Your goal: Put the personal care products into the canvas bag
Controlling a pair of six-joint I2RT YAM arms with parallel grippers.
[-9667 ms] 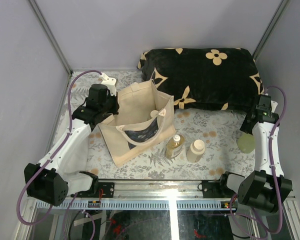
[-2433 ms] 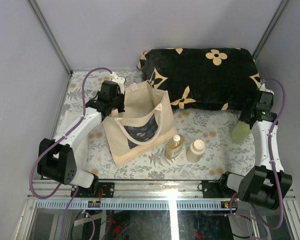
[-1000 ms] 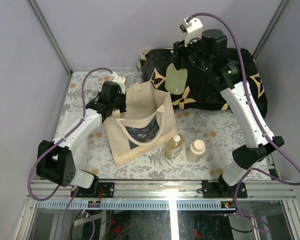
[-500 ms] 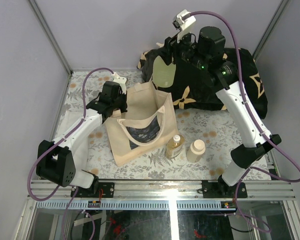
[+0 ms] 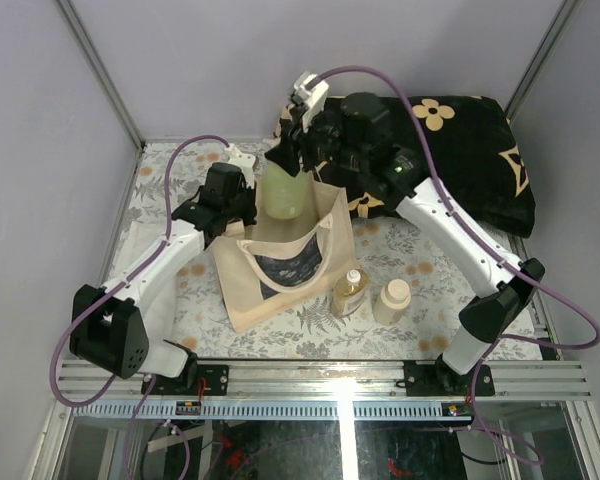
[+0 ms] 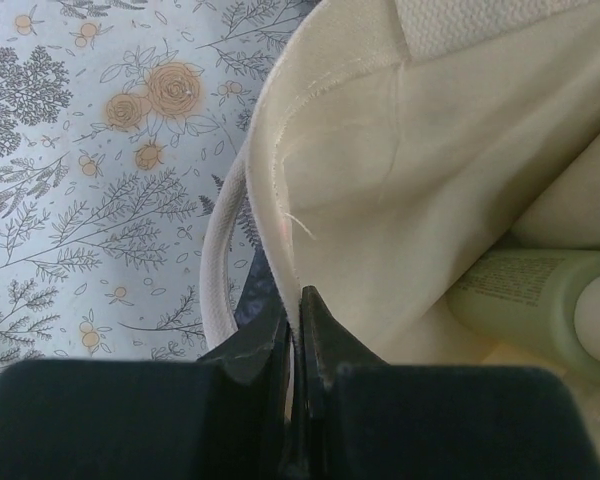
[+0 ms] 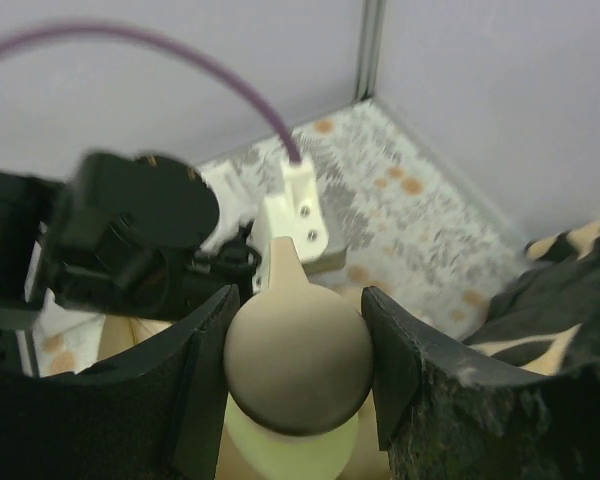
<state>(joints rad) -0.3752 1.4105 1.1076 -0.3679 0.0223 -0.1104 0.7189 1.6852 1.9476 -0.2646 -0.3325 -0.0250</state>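
The beige canvas bag point(image 5: 280, 250) stands open on the left of the table. My left gripper point(image 5: 232, 212) is shut on the bag's rim point(image 6: 280, 240) and holds it open; an olive-green bottle point(image 6: 540, 305) lies inside. My right gripper point(image 5: 295, 150) is shut on the round cap point(image 7: 298, 362) of a second olive-green bottle point(image 5: 285, 192), which hangs just above the bag's far rim. The amber-yellow bottle point(image 5: 349, 293) and the cream bottle point(image 5: 392, 300) stand on the table right of the bag.
A black cushion with cream flowers point(image 5: 450, 160) lies at the back right, under the right arm. The floral tablecloth point(image 5: 430, 270) covers the table. Grey walls enclose the back and sides.
My right gripper has carried the olive-green bottle left from over the cushion to just above the bag's opening. The left gripper still holds the rim.
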